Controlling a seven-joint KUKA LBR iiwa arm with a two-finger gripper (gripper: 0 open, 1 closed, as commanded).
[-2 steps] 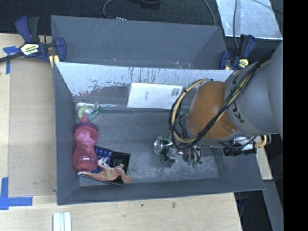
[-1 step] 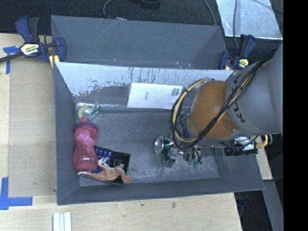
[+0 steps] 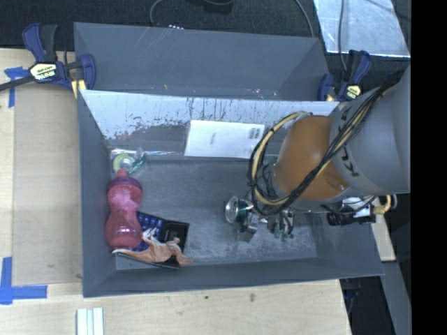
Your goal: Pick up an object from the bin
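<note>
The hand (image 3: 264, 223), open or closed I cannot tell, hangs low over the scuffed grey metal bin (image 3: 209, 187) floor.

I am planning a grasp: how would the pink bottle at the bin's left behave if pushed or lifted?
The pink bottle lies on its side and looks rounded, so a push would probably roll it. Its smooth body seems stiff plastic, perhaps slippery. The narrower waist may be the easiest place to grip.
</note>
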